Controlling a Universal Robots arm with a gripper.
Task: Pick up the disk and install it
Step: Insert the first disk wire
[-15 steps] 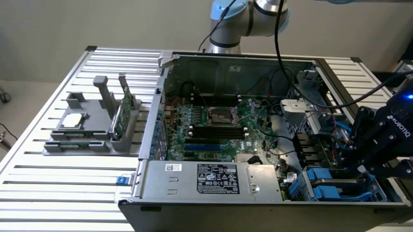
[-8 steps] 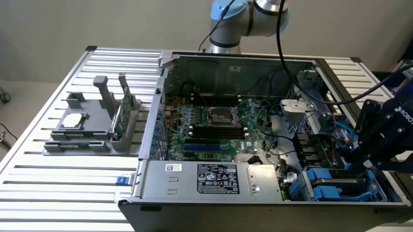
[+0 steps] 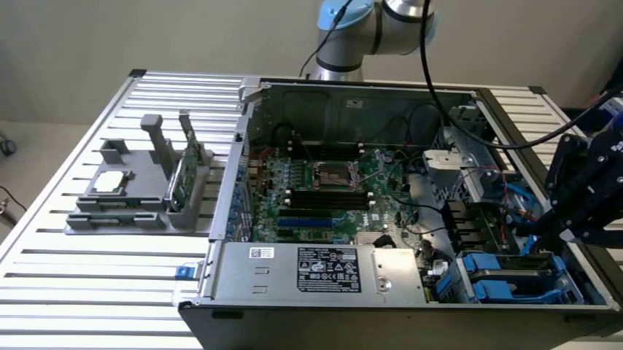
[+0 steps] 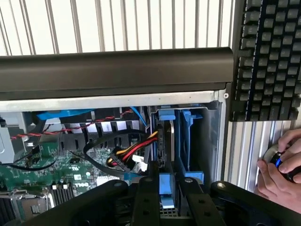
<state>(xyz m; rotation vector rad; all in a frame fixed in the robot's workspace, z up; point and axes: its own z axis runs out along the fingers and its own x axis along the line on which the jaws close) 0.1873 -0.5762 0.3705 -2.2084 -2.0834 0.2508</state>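
**Disk standing on edge in the drive bay, hand over it**

The disk (image 4: 165, 141) stands on its thin edge in the drive bay (image 3: 511, 273) at the corner of the open computer case (image 3: 322, 310), with its blue carrier frame showing at both ends. In the wrist view its long axis runs straight away from the hand, down into the bay, with the flat faces turned to the sides. A second blue carrier (image 4: 188, 136) sits just beside it in the next slot.

The hand (image 4: 165, 188) is right over the near end of the disk. Its two dark fingers (image 4: 146, 195) stand partly apart, one on each side of the blue end piece. They are open and still above it, not touching it. In the exterior view the black hand (image 3: 574, 211) reaches down at the case's edge on the exterior view's right, above the blue bay.

A bundle of red, yellow and black wires (image 4: 134, 150) lies just beside the bay, over the green main board (image 3: 326, 189). The grey power supply (image 3: 322, 273) with its label sits along the near side of the case.

The case lies on a slatted metal worktop (image 3: 87, 270). Well apart from it, on the exterior view's left, a grey holder (image 3: 136, 193) carries a small square chip (image 3: 107, 182) and an upright green card (image 3: 185, 171). Outside the case, a black keyboard (image 4: 268, 56) rests on the worktop, and a person's hand (image 4: 282, 165) lies near it on a small dark object.
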